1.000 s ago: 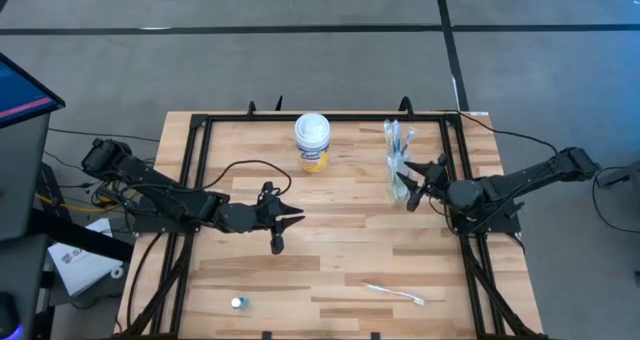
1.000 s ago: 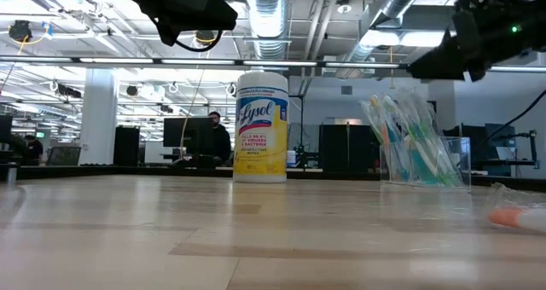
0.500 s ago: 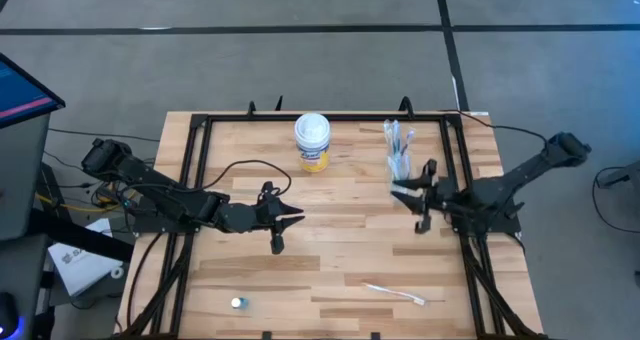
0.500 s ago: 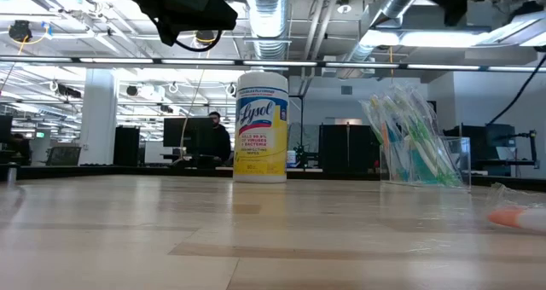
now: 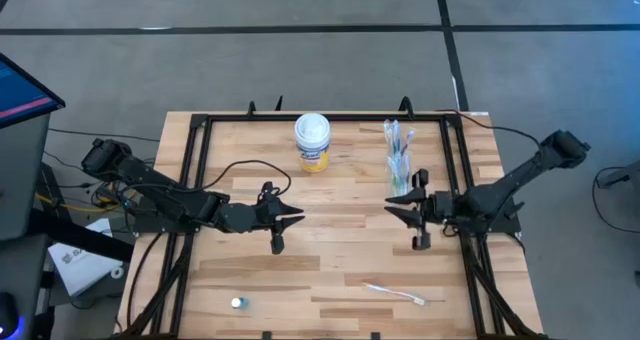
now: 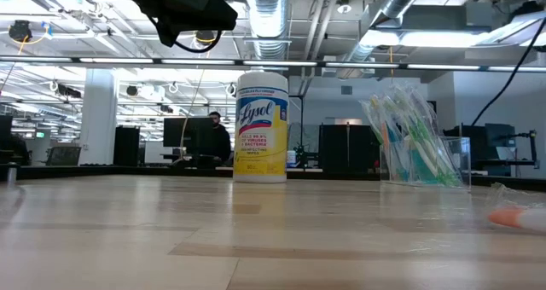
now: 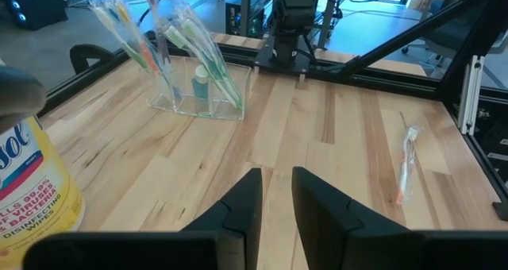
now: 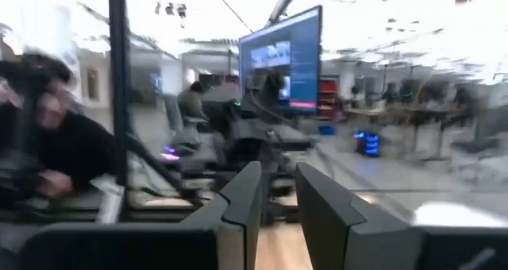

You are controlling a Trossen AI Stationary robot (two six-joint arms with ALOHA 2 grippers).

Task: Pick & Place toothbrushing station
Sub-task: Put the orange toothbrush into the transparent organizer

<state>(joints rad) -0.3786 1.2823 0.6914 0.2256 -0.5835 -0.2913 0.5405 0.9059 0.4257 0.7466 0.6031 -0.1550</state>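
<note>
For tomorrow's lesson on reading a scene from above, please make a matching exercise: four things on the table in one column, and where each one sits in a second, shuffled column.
Things
1. Lysol canister
2. clear holder with toothbrushes
3. loose toothbrush
4. small blue tube

Places (high view)
A. lying near the front edge, right of centre
B. standing at the back, near the middle
C. near the front left corner
D. at the back right, just behind the right gripper

Pairs: 1-B, 2-D, 3-A, 4-C

Both arms over mid-table, left claw point(image 5: 281, 218) and right claw point(image 5: 401, 209) narrowly parted, empty.
</note>
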